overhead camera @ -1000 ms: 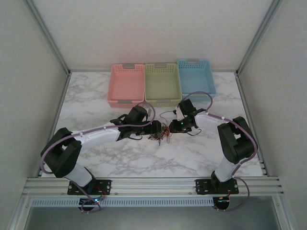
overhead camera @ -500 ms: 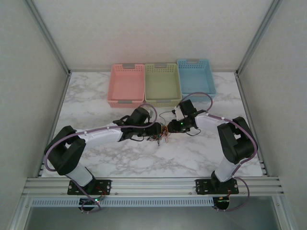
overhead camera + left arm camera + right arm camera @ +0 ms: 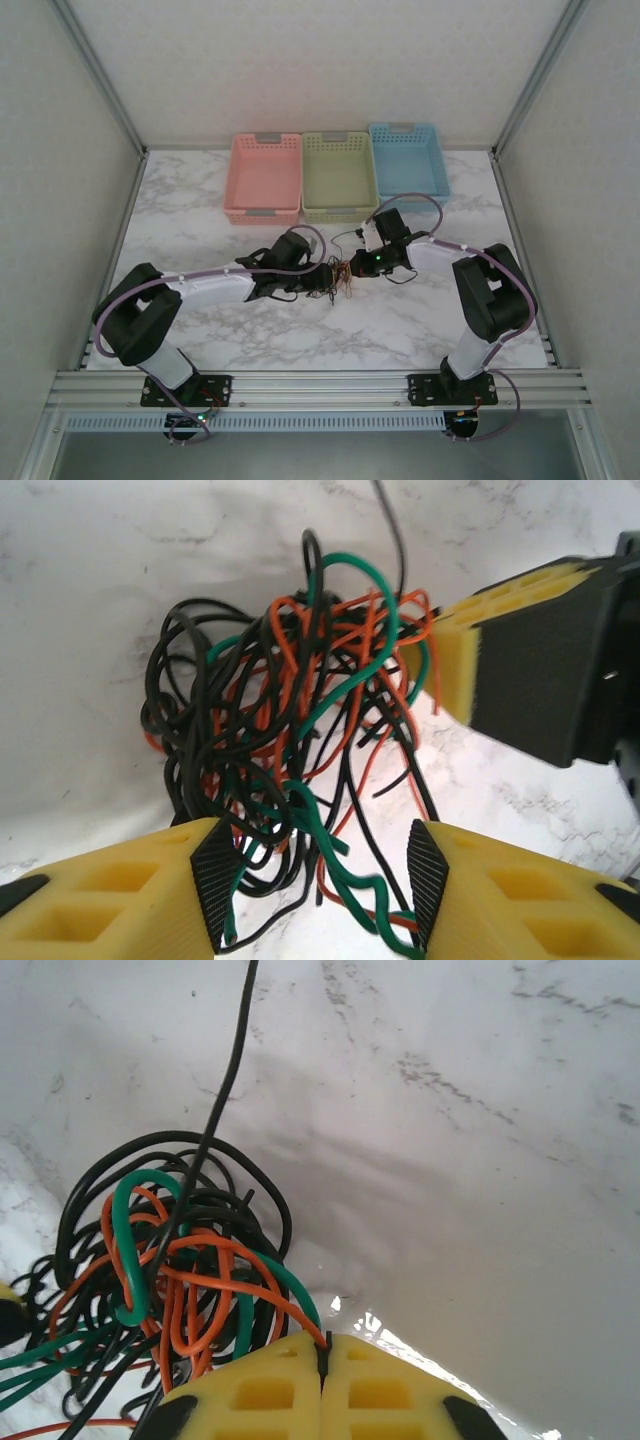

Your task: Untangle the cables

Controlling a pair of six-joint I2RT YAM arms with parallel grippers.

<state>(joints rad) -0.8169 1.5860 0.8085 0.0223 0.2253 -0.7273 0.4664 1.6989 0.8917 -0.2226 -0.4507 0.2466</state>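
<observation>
The cables, a knot of black, green and orange strands, lie near the middle of the marble desk, somewhat closer to its near edge than to the far one. From above they are a small dark smudge between the two arms, and single strands cannot be made out there. The left end effector stands open, with several strands crossing the gap between its pads (whether any strand touches a pad is hard to tell). The right end effector is closed, pads pressed together, with an orange strand running into the seam; how much is pinched is hidden.
</observation>
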